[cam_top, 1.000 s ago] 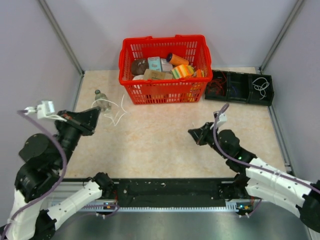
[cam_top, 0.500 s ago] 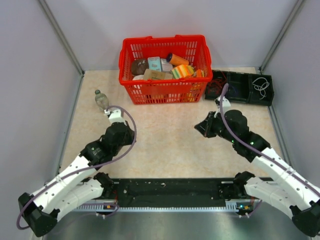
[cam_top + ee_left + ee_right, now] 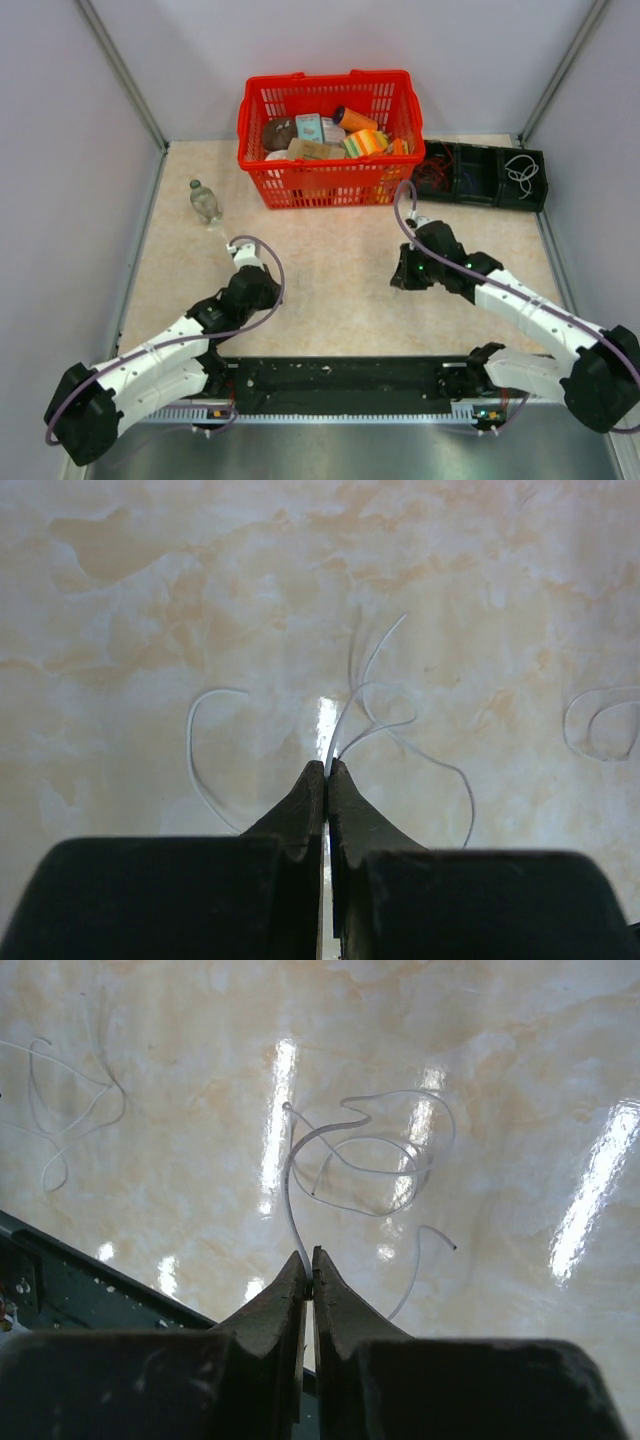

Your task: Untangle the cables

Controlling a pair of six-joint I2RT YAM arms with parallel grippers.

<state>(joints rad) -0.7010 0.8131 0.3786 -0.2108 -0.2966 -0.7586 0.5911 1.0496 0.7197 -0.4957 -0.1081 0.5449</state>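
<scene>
We see the basket (image 3: 330, 188) at the table's (image 3: 330, 262) back, the tray (image 3: 470, 182) just right of it, the bottle (image 3: 204, 200) left and nearer us, and cables (image 3: 362, 680) lying on the table.

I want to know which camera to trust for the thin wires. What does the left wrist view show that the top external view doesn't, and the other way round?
Only the left wrist view: the left pincer shut on a white cable, whose loose loops lie on the table. Only the top external view: the red basket, the bottle, the black tray and both arms. Both share the marbled tabletop and the left pincer, but from above the cable hardly shows.
</scene>
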